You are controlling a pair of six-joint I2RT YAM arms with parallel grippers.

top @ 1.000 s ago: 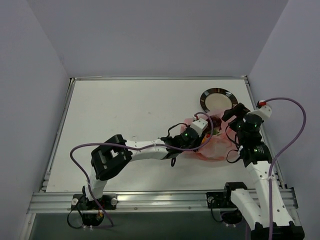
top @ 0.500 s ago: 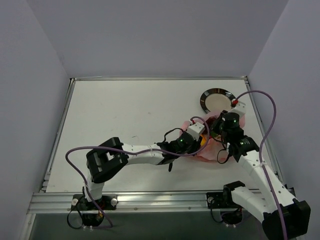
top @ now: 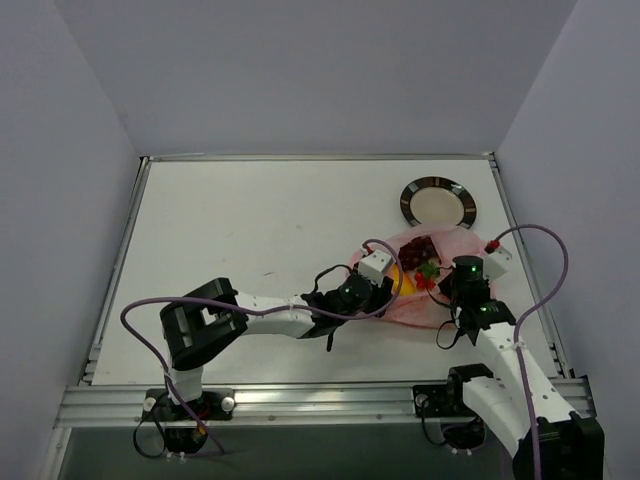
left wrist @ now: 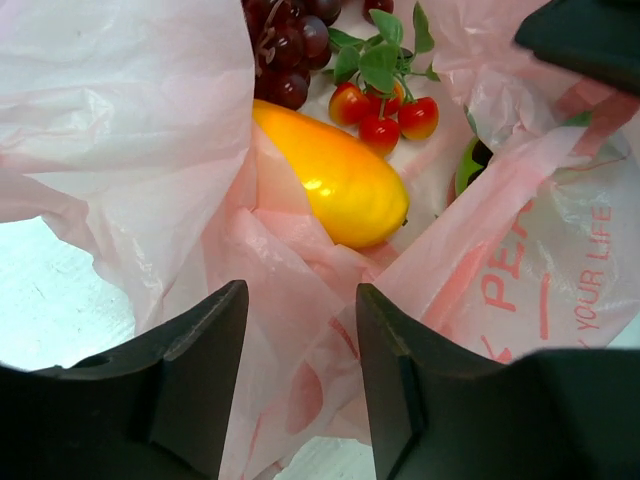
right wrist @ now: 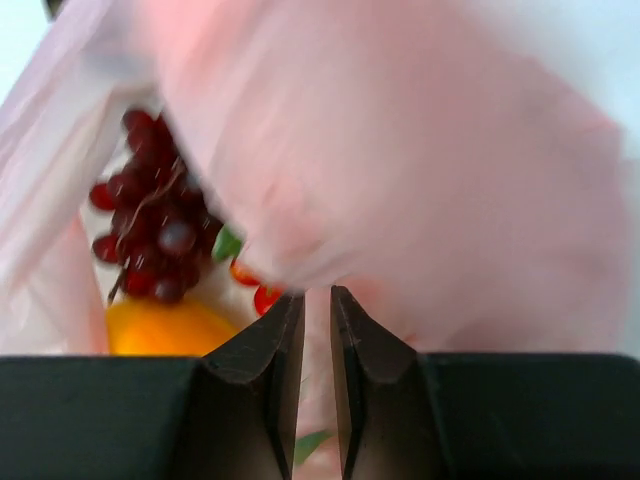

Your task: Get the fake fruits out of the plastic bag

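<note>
Fruits are all seen inside the bag, which lies spread on the table at its near right, just in front of the plate. In the left wrist view the grapes are found at the far side of the opening, with the red berries and their green leaves beside them and the yellow fruit nearer. A green fruit is half hidden behind a fold of film at the right. None of them is gripped and none is seen outside the bag, so the task is judged to be at its opening stage: the mouth is spread, but every removal is left to be done. The left gripper is held at the bag's left edge with its jaws fairly wide; crumpled film lies between the fingers, and the yellow fruit is just beyond them. The right gripper is set at the bag's right edge with its jaws drawn to a narrow slit in which pink film is pinched, so that side of the bag is held up. It is judged that the yellow fruit, being nearest the left jaws and uncovered, could be taken first, provided the loose film is not caught with it.
</note>
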